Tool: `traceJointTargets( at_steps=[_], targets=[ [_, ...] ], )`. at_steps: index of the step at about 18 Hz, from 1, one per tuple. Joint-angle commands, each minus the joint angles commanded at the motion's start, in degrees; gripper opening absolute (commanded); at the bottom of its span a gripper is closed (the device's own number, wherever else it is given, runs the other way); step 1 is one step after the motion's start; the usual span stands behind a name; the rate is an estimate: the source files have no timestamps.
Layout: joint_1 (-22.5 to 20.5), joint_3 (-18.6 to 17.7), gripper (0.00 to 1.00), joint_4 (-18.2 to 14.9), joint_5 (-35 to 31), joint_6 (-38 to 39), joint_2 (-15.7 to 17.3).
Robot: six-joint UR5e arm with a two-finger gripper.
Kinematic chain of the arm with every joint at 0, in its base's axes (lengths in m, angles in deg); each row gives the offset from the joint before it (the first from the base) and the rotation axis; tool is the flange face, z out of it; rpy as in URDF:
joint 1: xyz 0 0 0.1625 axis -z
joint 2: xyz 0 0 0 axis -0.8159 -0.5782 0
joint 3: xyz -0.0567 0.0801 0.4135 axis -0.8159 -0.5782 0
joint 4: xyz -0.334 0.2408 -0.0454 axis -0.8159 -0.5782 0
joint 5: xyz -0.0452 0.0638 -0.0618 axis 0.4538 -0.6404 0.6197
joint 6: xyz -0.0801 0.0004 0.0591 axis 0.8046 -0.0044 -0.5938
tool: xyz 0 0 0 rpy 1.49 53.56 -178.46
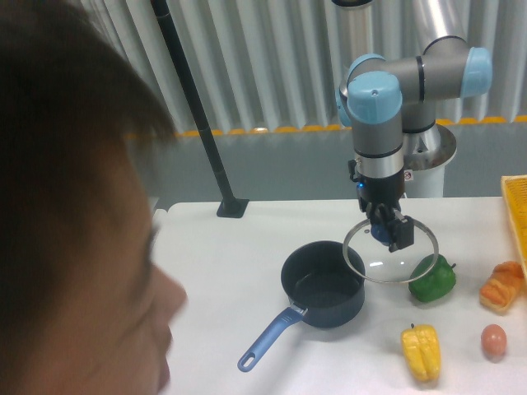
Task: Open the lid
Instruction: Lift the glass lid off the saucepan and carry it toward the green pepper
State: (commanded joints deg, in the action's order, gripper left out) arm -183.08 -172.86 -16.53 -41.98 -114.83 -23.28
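Right of frame centre, the lid (390,251) hangs in the air, off the saucepan (323,295) and tilted a bit, its left edge overlapping the pan's right rim in the picture. The lid is clear glass w/ a thin metal rim; the blue knob at its middle is mostly hidden by the gripper (387,231). The jaws are pinching that knob from above, black fingers closed round it. The arm comes down from the upper right of the frame: grey tubes, light blue joint caps, wrist pointing straight down over the lid.

The saucepan sits open on the white desk (239,271), centre of frame, dark blue, nothing seen inside. Its light blue handle runs toward the lower left.

Behind the lid's right edge, partly seen thru the glass, is a green pepper (435,280). Lower right: a yellow pepper (421,352), and near it an egg (493,341). Right edge, above the egg: an orange-brown bread-like item (502,287). Further up the right edge is part of a yellow basket (516,216).

Left third of frame is filled by a person's head (74,206), close to the camera & blurred, dark hair, seen in profile. Upper left-centre, a black pole (198,107) slants down to a foot on the desk's back edge. Background is a grey ribbed wall w/ a yellow floor stripe.
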Motion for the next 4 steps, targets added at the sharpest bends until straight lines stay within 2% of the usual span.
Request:
traceJointTargets(
  at_steps=[4],
  targets=[
    [0.09, -0.35, 0.37, 0.0, -0.09, 0.0, 0.44]
  ],
)
